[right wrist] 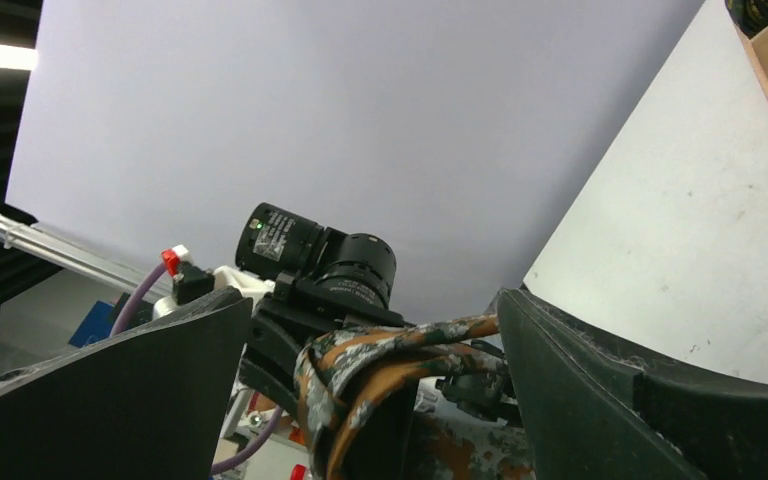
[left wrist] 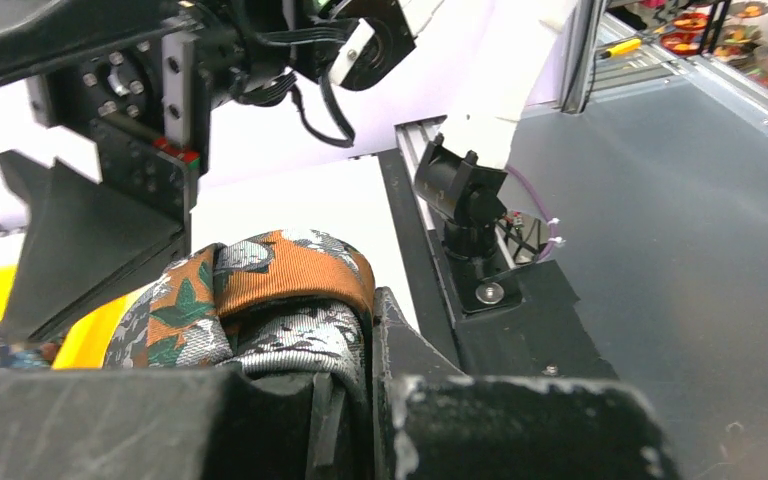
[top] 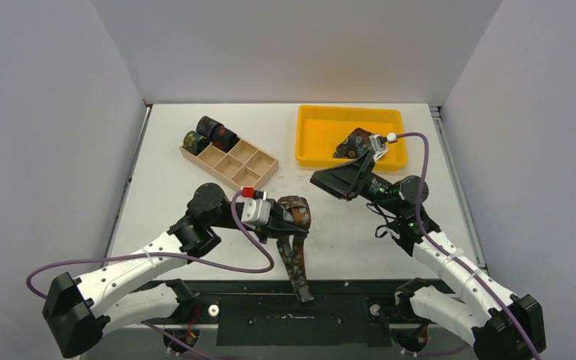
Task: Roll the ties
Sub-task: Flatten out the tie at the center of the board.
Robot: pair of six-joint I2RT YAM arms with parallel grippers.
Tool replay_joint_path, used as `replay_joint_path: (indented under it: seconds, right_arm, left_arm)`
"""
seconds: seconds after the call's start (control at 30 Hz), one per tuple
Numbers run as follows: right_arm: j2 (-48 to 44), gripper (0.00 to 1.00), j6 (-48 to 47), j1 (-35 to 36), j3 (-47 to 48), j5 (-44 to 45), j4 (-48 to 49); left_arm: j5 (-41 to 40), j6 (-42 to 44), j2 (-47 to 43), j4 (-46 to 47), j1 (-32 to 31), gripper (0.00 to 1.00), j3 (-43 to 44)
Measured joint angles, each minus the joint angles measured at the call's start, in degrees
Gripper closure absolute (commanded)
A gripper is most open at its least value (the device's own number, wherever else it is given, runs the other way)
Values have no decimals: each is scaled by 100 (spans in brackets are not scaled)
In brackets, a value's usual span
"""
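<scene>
My left gripper (top: pixel 285 217) is shut on a partly rolled tie (top: pixel 297 212), rust-orange with green and grey leaves, held above the table's near middle. In the left wrist view the tie (left wrist: pixel 290 280) is coiled round one finger and pinched between the jaws of that gripper (left wrist: pixel 375 325). Its loose tail (top: pixel 297 266) hangs down over the table's front edge. My right gripper (top: pixel 322 182) stands wide open just right of the roll, apart from it. In the right wrist view the roll (right wrist: pixel 380 365) sits between and beyond its two black fingers (right wrist: pixel 110 390).
A yellow tray (top: pixel 345 112) at the back right holds another patterned tie (top: pixel 354 142). A wooden compartment box (top: pixel 240 166) at the back left has three rolled ties (top: pixel 211 133) at its far end. The black mounting rail (top: pixel 292 315) runs along the front edge.
</scene>
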Motion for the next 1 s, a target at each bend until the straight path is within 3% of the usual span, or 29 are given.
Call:
replay_joint_path:
  seconds: [0.17, 0.43, 0.5, 0.8, 0.87, 1.0]
  right_arm:
    - [-284, 0, 166, -136, -52, -186, 50]
    - [-291, 0, 509, -111, -133, -332, 157]
    - [-251, 4, 588, -90, -133, -348, 278]
    - [245, 2, 824, 160, -94, -348, 599]
    - [369, 8, 848, 203, -31, -343, 634]
    - [520, 28, 922, 229, 52, -306, 824]
  left_arm:
    - [-26, 205, -129, -22, 186, 100, -2]
    - [-15, 328, 393, -7, 323, 100, 269]
    - [-9, 328, 498, 28, 328, 100, 343]
    - [20, 155, 1012, 590, 319, 100, 675]
    - [50, 109, 1110, 702, 291, 100, 723]
    - [164, -52, 1213, 822, 179, 100, 739]
